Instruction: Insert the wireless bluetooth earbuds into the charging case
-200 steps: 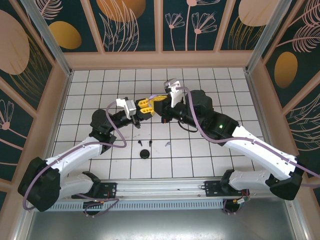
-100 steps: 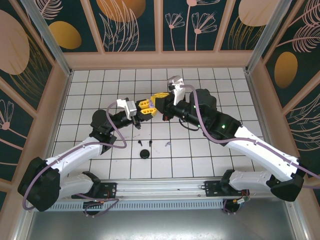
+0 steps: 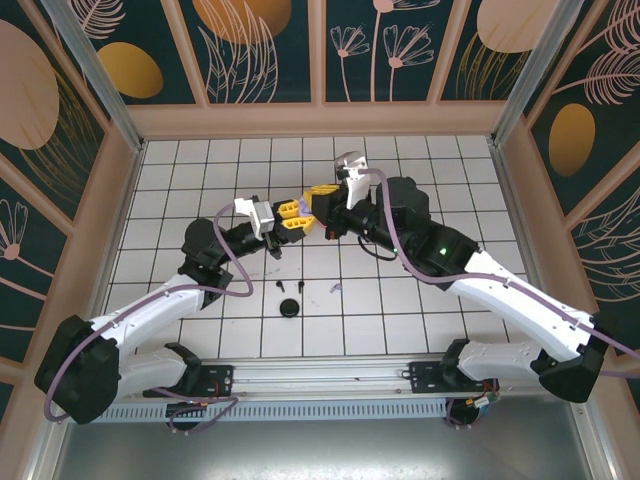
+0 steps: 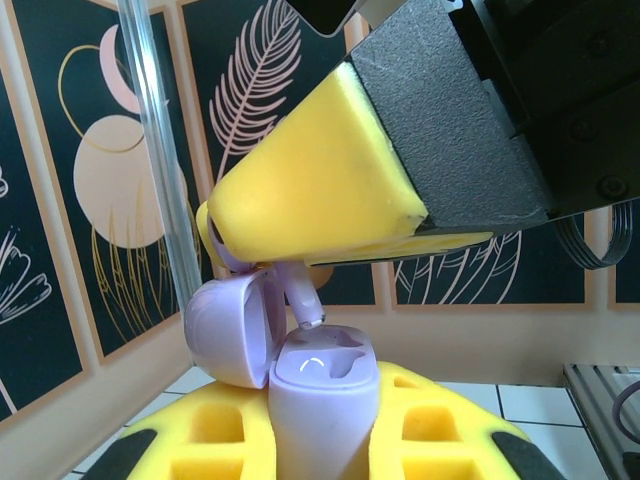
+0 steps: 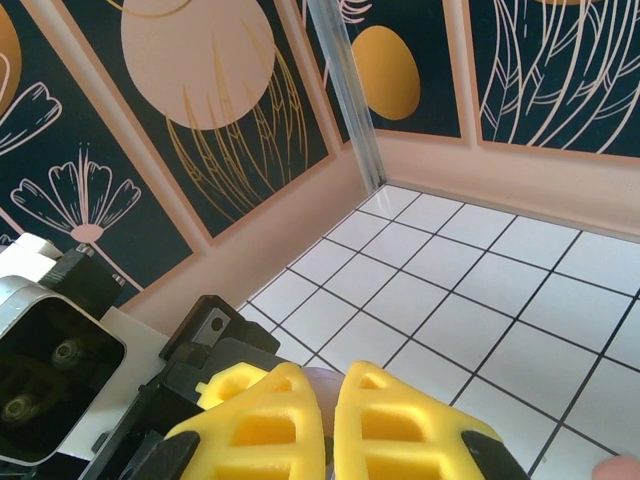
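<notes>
A lilac charging case (image 4: 320,400) stands upright between my left gripper's (image 4: 322,445) yellow fingers, which are shut on it. Its lid (image 4: 228,330) hangs open to the left. Right above its sockets hangs a lilac earbud (image 4: 303,300), stem tip down and just short of the nearer socket. My right gripper (image 5: 330,425) is shut on that earbud, and its fingers (image 4: 330,190) reach in from above. Both grippers (image 3: 290,215) (image 3: 318,203) meet in mid-air over the middle of the table. A second lilac earbud (image 3: 336,288) and two black earbuds (image 3: 278,287) (image 3: 302,288) lie on the tiles.
A small black round object (image 3: 290,307) rests on the white grid table (image 3: 420,160) near the loose earbuds, in front of the grippers. Wooden walls (image 3: 320,118) with patterned panels close in the table on three sides.
My right gripper has shifted slightly towards the back, bringing the lilac earbud over the open case. The left arm has held still.
</notes>
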{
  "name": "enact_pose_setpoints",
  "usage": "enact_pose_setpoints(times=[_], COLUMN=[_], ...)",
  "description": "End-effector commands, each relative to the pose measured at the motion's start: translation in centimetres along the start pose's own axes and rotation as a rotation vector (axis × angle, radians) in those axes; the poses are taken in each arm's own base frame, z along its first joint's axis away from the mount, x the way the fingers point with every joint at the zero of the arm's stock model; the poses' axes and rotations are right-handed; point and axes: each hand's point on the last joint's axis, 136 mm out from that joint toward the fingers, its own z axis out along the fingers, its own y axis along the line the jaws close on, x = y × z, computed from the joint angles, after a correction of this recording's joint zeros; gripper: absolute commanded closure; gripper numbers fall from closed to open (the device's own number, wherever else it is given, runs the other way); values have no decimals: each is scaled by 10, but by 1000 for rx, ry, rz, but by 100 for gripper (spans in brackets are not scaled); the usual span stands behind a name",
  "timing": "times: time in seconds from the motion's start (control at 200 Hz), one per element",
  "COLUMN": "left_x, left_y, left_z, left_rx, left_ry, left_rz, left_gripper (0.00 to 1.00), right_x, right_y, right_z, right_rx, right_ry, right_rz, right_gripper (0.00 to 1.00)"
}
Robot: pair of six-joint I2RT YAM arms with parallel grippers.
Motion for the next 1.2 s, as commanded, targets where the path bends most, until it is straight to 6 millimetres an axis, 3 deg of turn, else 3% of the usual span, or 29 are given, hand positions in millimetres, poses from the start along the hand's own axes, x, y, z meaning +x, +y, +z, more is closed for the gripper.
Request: enact_pose_setpoints(times=[0.0, 0.551, 0.936, 1.196], left_x=[-33, -37, -11, 8], left_y=[-7, 0, 6, 24], left_z=[3, 9, 12, 33], left_rx=[28, 11, -3, -4], left_ry=[-78, -94, -75, -36], left_rz=[64, 31, 94, 135], left_gripper=[100, 100, 100, 100], right_x=[20, 30, -13, -31], right_y=[-8, -13, -13, -18], right_z=[9, -3, -6, -18], right_rx=[26, 52, 66, 67], right_ry=[52, 49, -55, -100], right_rz=[-1, -22, -56, -78], right_gripper=[96, 96, 96, 96])
